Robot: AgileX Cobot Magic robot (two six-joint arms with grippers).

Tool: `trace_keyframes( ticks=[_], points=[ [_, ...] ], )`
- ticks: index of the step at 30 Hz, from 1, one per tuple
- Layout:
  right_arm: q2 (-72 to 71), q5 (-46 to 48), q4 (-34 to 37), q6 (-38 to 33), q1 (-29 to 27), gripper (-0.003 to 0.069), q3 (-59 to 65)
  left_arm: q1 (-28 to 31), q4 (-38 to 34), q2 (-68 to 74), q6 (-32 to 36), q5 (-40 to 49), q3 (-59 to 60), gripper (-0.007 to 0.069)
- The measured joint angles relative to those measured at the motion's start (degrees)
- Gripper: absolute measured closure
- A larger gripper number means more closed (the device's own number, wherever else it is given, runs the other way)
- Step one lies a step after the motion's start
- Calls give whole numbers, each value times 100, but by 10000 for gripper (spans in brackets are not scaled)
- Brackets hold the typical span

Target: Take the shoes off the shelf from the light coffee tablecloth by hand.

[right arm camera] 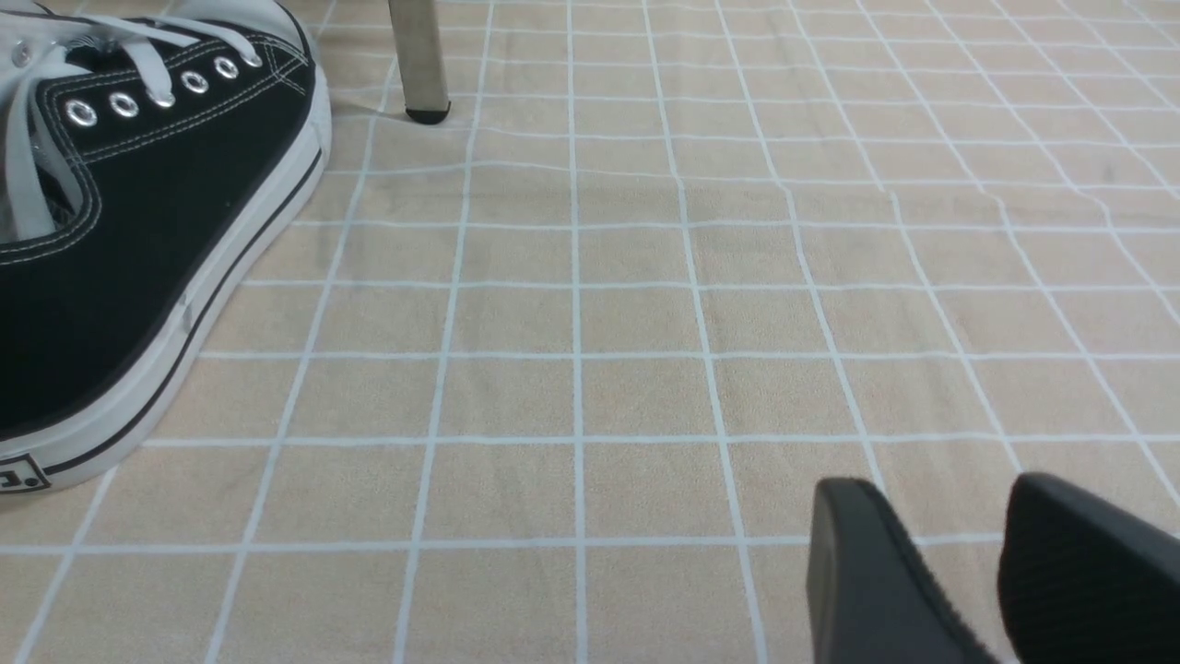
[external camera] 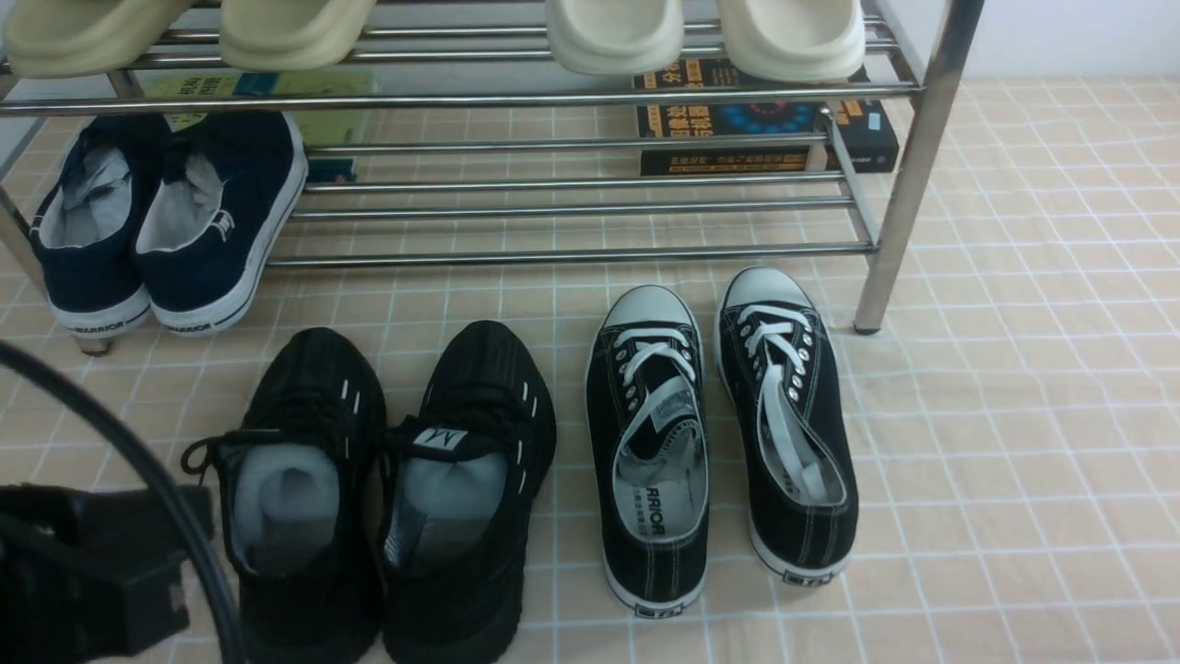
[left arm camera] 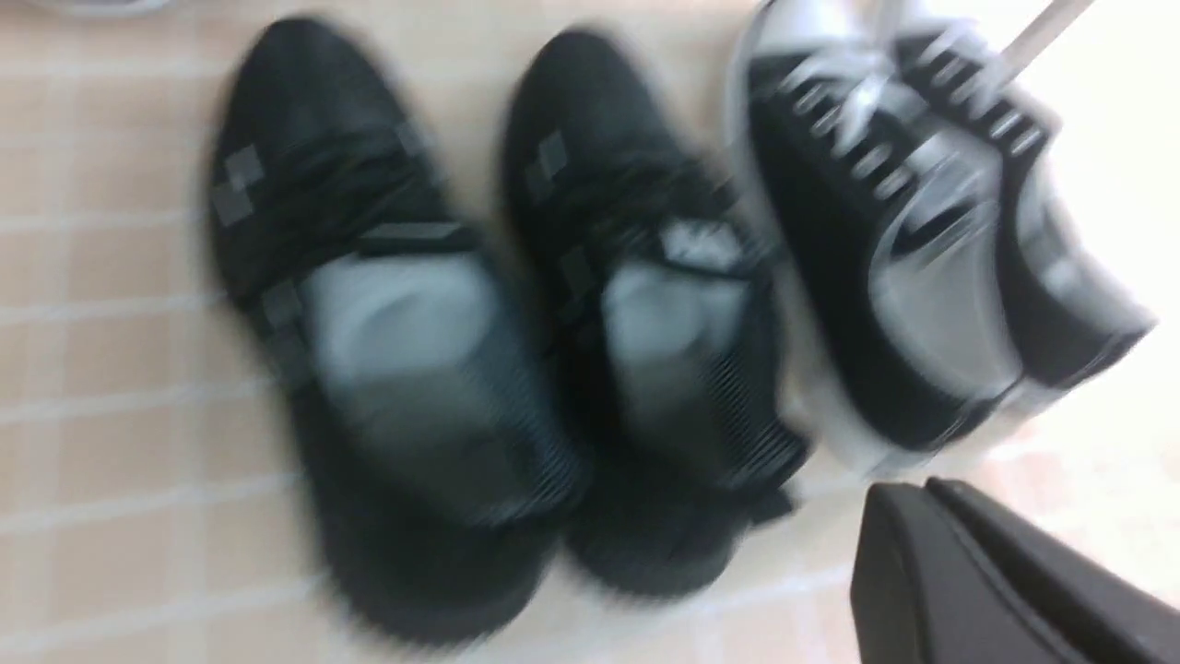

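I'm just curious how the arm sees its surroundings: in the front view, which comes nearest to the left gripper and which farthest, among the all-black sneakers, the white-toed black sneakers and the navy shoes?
From the left gripper:
1. All-black sneakers, right beside it.
2. Navy shoes, on the shelf's lower tier.
3. White-toed black sneakers, farther right.

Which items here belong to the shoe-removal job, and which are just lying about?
Job:
black knit sneakers, on the cloth
rack
tablecloth
left arm, close beside the sneakers

Lying about:
navy shoes, on the lower tier
white-toed sneakers
slippers, on the top tier
books
right gripper, idle over bare cloth
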Motion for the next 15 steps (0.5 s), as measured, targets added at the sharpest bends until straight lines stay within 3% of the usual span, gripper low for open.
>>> trace_keyframes(
  ticks=[5, 15],
  points=[
    [0, 0, 0, 0, 0, 419, 0, 0, 25, -147, -167, -1060, 682, 623],
    [0, 0, 0, 0, 0, 419, 0, 0, 521, -147, -174, -881, 893, 620]
  ],
)
